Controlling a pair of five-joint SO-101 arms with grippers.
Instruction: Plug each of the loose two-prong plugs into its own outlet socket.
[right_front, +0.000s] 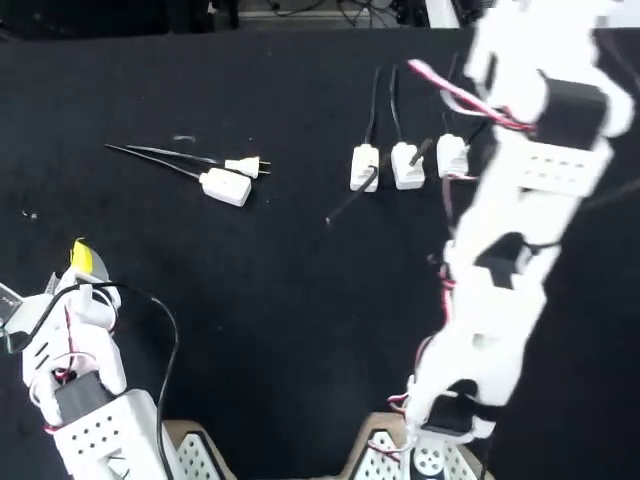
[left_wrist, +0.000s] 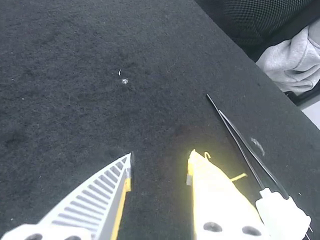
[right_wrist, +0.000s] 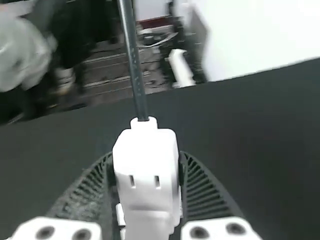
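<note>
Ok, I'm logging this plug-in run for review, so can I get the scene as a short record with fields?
left gripper: open, holding nothing
right gripper: shut on a white socket, slots toward the wrist camera
two-prong plug: loose, prongs bare, beside a white block on a cord
cord ends: three white ones in a row, apart from the plug
table: black surface
</note>
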